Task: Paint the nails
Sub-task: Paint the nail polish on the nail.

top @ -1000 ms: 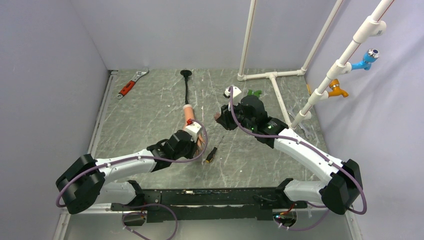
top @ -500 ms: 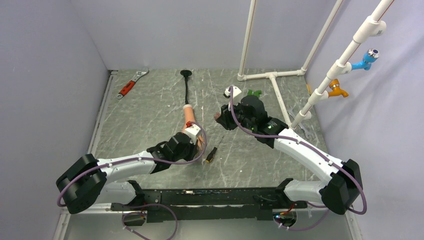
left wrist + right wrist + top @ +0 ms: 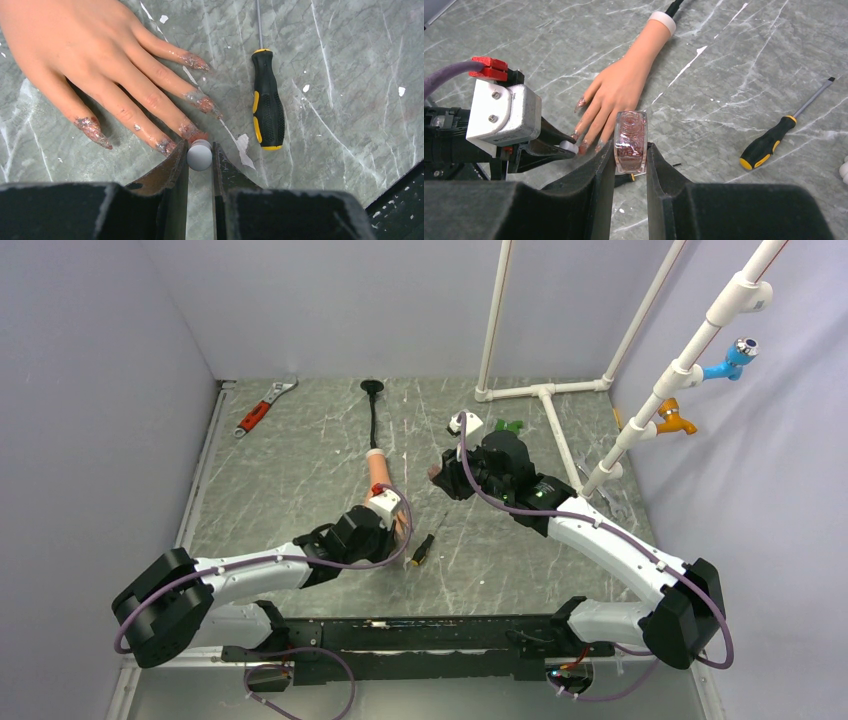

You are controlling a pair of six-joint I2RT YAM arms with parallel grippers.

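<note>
The peach mannequin hand (image 3: 75, 45) lies palm down on the table, its black stalk (image 3: 374, 415) pointing away. Its nails (image 3: 204, 103) are smeared with pinkish glitter polish. My left gripper (image 3: 200, 147) is shut on the round grey-white brush cap (image 3: 199, 156), right at the tip of one middle finger's nail (image 3: 189, 131); the brush itself is hidden under the cap. To the right of the hand, above the table, my right gripper (image 3: 630, 147) is shut on the clear polish bottle (image 3: 631, 132) of pink glitter. From above, the left gripper (image 3: 395, 525) covers the fingertips.
A black-and-yellow screwdriver (image 3: 267, 110) lies just right of the fingers. A red-handled wrench (image 3: 262, 408) rests at the far left. White pipes (image 3: 545, 400) run along the table and up at the far right, beside a small green object (image 3: 512, 426).
My left gripper has crept slightly toward the near edge over the fingertips. The right arm and bottle have not moved.
</note>
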